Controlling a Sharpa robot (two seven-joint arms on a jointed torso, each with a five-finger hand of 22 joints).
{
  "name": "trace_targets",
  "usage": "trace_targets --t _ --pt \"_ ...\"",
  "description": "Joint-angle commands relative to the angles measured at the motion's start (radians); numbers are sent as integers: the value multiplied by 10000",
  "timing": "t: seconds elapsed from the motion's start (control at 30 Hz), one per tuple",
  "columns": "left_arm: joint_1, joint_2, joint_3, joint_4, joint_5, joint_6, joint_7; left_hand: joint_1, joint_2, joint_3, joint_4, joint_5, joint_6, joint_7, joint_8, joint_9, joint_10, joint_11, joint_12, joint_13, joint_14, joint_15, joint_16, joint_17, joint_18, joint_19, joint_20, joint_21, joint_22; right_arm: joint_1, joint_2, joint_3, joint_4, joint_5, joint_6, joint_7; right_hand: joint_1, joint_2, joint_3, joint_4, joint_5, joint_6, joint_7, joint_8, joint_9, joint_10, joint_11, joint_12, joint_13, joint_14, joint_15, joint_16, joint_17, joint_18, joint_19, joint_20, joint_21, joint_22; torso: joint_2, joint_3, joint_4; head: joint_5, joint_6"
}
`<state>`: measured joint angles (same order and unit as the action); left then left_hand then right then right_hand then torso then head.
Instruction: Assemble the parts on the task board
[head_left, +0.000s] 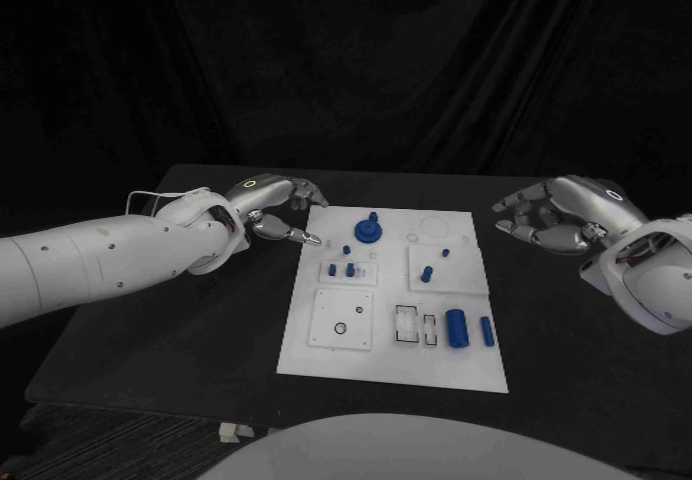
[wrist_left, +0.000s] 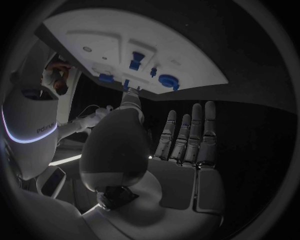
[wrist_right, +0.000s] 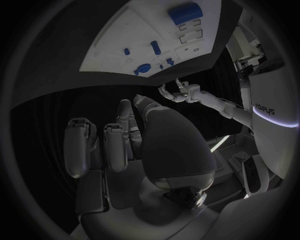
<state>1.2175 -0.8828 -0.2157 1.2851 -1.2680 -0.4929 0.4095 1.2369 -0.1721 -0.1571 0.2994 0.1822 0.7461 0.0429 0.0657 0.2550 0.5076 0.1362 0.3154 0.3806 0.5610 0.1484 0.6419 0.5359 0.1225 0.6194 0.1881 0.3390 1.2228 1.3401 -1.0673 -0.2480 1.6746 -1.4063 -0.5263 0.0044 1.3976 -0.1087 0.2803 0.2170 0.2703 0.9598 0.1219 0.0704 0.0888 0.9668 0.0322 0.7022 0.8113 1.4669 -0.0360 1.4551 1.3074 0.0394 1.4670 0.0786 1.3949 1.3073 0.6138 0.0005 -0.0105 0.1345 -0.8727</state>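
While the task board (head_left: 392, 350) lies at the centre of the frame with its blue parts (head_left: 456, 327) on it, we hold both hands empty: left hand (head_left: 268, 208) at its upper-left corner, fingers spread; right hand (head_left: 557, 215) at upper right, fingers loosely curled.

Task board (head_left: 335, 355) lies mid-table (head_left: 173, 340), between left hand (head_left: 271, 205) and right hand (head_left: 555, 215).

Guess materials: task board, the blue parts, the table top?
Task board: looks like matte white plastic, with even colour and moulded recesses. Blue parts, e.g. the round one and the cylinder: likely plastic, saturated uniform blue, no metallic glint. Table: black, matte; material unclear.
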Motion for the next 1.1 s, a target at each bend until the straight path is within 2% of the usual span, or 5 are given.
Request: trace_targets --t 0.03,0.17,0.3,0.53,1.1 --pt "48 -9 10 236 4447 407 2309 -77 369 124 -9 -158 -83 205 -15 -39 -725 13 103 -152 -1300 130 -922 -535 -257 -1108 55 -914 -394 170 270 5 -181 -576 1055 -649 28 -161 62 98 -22 -178 12 -37 -22 -443 115 -1094 -770 542 91 -183 1167 96 -47 23 -226 1968 57 -41 170 -123 1" --pt "52 3 9 489 7209 1720 3128 -201 774 388 -7 -349 -361 267 -6 -104 -1850 41 330 -566 -2984 -140 -2348 -1567 -132 -2892 -11 -2435 -1254 272 704 5 -466 -991 1707 -781 297 -292 284 -145 511 -240 -107 7 10 -1298 688 -3538 -2914 422 548 -371 899 117 -120 436 -383 1940 96 -67 245 -203 1" --pt "31 -25 7 795 8606 2803 3580 -291 1281 576 -86 -619 -1722 275 -19 -619 -4028 -800 -1009 -2420 -5096 -794 -5485 -4240 405 -4898 -128 -2804 -3156 291 1059 4 -708 -1404 2215 -832 506 -315 343 -509 706 -127 -190 54 104 -1551 796 -4266 -3749 360 471 -440 775 145 -168 394 -475 1921 139 -106 301 -298 1" --pt "-73 -121 5 1462 9453 3856 3982 -363 1421 515 -30 -624 -4952 -817 -354 -2016 -4851 -1961 -2323 -3586 -5610 -780 -6419 -5359 493 -5806 -185 -3035 -7764 68 1536 4 -1105 -2039 2534 -793 314 -237 -218 -731 -451 -407 -229 -26 148 -2045 868 -4949 -4727 215 458 -632 476 194 -299 376 -741 1851 208 -169 386 -461 23" --pt "-191 -150 4 1642 9629 4300 3909 -22 2082 388 -69 36 -4913 -784 -348 -2233 -4907 -1814 -2555 -3665 -5610 -607 -6419 -5359 556 -5791 167 -3065 -8985 -477 2445 8 -2136 -2206 2555 -734 476 -56 -226 -1142 511 -13 -143 28 250 -1214 895 -5058 -5707 163 571 -769 162 211 -291 473 -856 1830 185 -166 397 -547 49"
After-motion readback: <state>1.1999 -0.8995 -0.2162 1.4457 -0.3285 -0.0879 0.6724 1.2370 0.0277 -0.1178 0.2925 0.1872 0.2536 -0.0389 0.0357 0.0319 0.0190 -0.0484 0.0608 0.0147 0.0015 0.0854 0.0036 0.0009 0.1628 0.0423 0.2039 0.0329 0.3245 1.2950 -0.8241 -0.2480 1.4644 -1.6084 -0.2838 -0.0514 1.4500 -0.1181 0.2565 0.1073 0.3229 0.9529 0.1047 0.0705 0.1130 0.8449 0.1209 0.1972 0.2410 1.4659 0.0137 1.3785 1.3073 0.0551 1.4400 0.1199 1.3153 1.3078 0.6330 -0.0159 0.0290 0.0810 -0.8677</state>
